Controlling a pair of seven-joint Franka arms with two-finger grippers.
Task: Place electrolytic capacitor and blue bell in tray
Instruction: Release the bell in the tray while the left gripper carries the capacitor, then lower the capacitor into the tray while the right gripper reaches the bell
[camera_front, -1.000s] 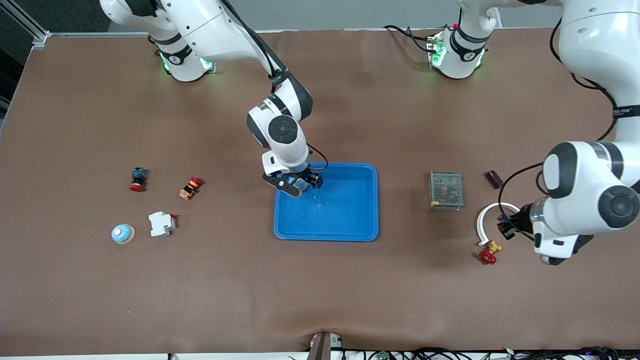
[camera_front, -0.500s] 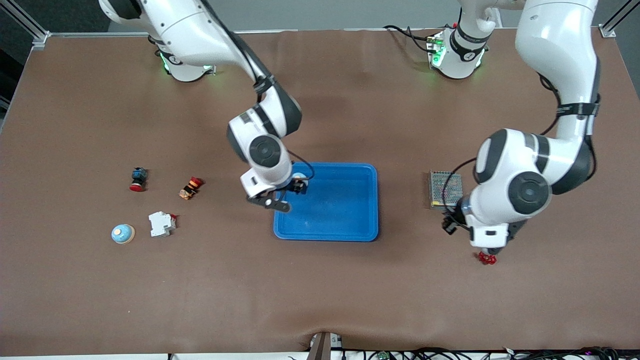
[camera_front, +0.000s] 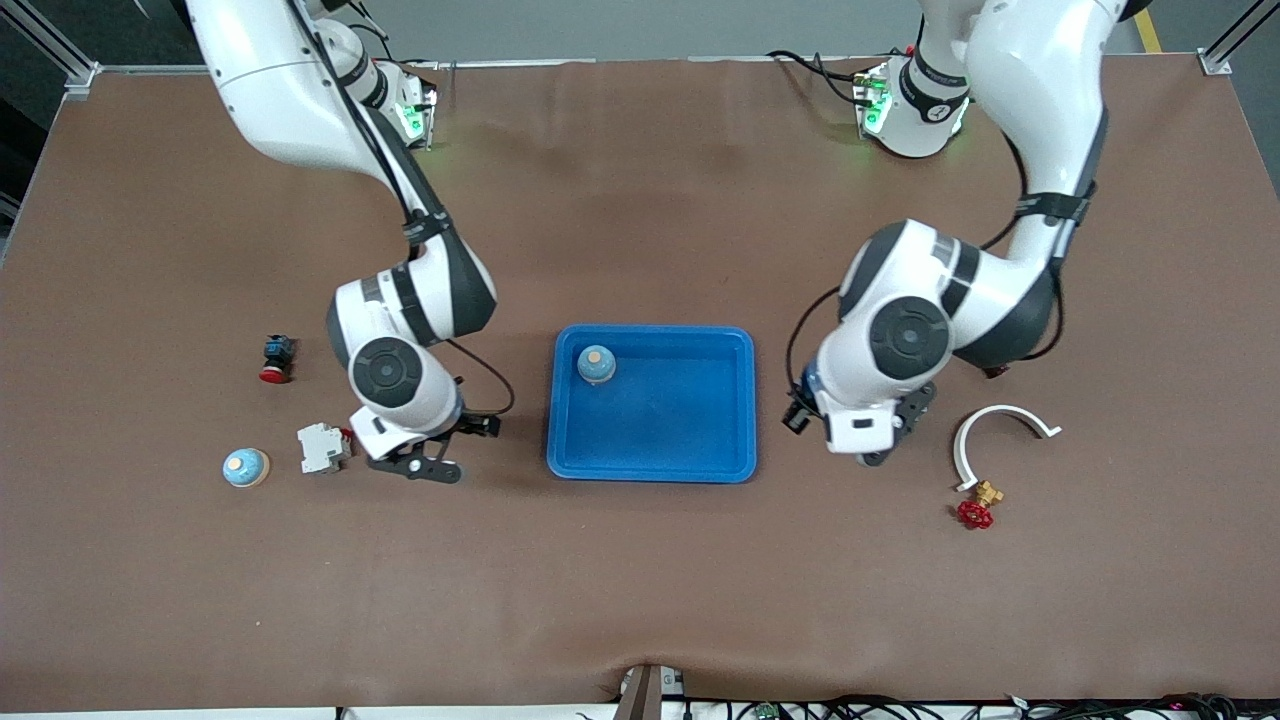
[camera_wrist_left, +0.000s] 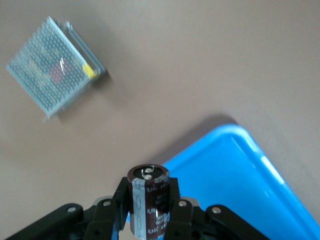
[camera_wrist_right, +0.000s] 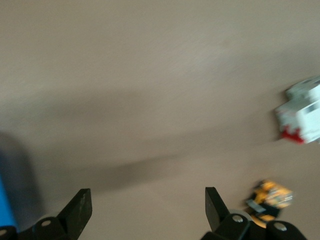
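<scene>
Brown-sleeved electrolytic capacitor (camera_wrist_left: 148, 200) is clamped in the left gripper (camera_wrist_left: 148, 212), long axis along the fingers, terminals outward, beside the tray (camera_wrist_left: 240, 190); the right gripper (camera_wrist_right: 147, 205) gapes empty.

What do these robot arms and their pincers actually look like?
Both arms are glossy white rounded segments with dark grey joint bands and round dark caps. Thin black cables loop near the wrists, and green lights glow at the bases. The left gripper and right gripper have black two-finger jaws.
</scene>
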